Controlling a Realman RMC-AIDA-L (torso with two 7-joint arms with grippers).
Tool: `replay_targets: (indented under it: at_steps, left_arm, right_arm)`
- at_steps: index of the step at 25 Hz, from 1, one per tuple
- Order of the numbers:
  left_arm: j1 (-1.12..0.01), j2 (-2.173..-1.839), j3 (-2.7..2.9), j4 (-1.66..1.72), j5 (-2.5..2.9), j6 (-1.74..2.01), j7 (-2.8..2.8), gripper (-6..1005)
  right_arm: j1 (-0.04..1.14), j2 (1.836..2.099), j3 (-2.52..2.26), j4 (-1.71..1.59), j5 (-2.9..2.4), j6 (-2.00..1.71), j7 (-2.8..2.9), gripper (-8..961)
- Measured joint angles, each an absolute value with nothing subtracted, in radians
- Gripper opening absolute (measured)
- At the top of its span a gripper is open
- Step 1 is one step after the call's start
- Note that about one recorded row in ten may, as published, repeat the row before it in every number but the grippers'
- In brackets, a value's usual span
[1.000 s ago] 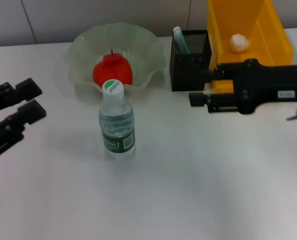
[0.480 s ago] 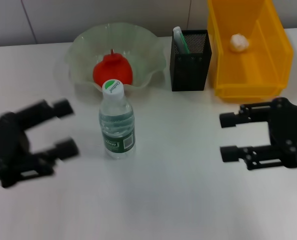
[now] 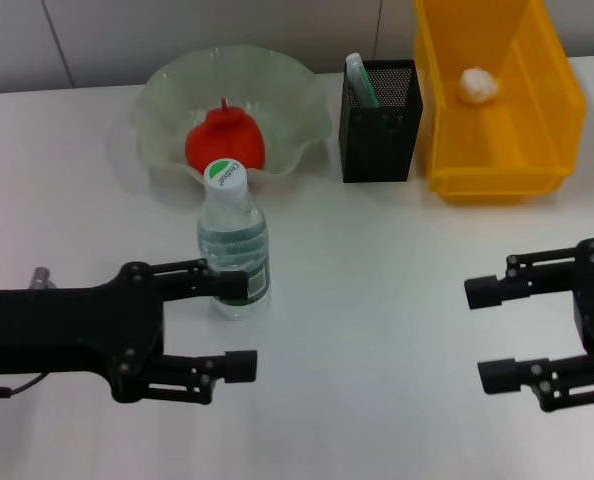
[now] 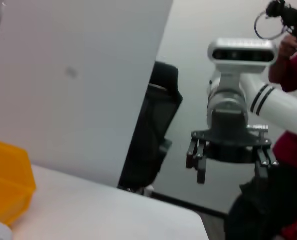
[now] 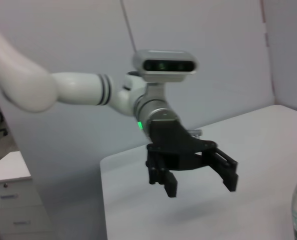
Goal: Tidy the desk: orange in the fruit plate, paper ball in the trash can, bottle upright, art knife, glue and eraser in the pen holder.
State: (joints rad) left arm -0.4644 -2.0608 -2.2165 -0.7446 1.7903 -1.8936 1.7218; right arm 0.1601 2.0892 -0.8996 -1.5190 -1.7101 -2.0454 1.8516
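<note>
Head camera overhead; wrist cameras face each other, seemingly level.

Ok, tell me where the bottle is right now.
In the head view the bottle stands upright left of centre on the desk, just in front of the fruit plate, with the open left pincer close beside it.

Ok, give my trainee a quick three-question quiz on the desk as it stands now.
1. True or false: the bottle stands upright.
2. Where is the paper ball? A) on the table B) in the trash can C) in the fruit plate
3. Fill in: the orange sits in the ____.

Key
1. True; its white cap points up, and it stands beside the open left gripper.
2. B. The open right gripper is raised over the table, well in front of the can.
3. Fruit plate.
</note>
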Motion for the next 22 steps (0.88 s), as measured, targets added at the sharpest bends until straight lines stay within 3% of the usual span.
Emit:
replay_targets:
  at_steps: [8, 22]
  left_arm:
    - [-0.481, -2.061, -2.218, -0.740, 1.815, -1.891, 1.732, 842]
    - [-0.472, -2.021, -2.235, -0.743, 1.817, -1.892, 1.751, 842]
  right_arm:
    - [0.156, 2.092, -0.913, -1.499, -1.709, -2.017, 1.819, 695]
    - [0.176, 2.087, -1.027, -1.480, -1.725, -1.928, 1.809, 696]
